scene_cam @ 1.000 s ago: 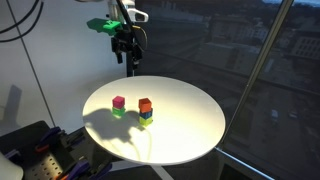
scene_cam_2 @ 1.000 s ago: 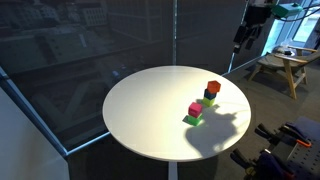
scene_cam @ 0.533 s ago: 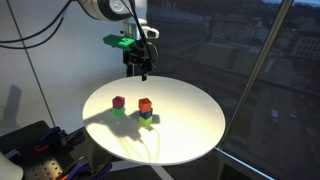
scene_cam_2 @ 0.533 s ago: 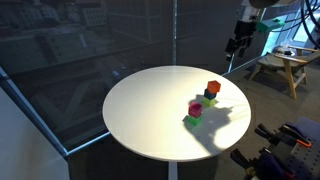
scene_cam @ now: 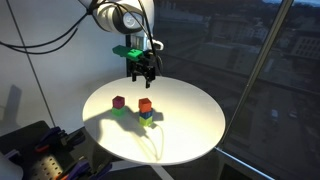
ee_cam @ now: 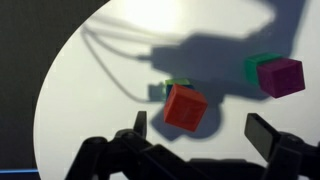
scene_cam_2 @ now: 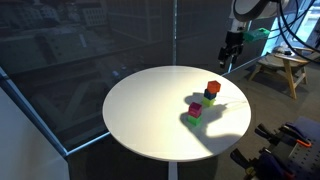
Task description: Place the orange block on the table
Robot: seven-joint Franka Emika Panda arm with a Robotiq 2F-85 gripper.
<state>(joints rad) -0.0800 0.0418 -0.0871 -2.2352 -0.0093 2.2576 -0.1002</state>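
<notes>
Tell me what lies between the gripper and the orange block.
Nothing. In both exterior views the stretch between the gripper and the orange block is bare, and the wrist view shows no obstacle either.

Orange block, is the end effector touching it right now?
Apart. In an exterior view the end effector hangs above the orange block, with bare table showing between them.

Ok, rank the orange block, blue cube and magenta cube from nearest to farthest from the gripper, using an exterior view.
In an exterior view, from the gripper:
1. orange block, top of the stack.
2. blue cube, directly beneath it.
3. magenta cube, aside on a green block.
</notes>
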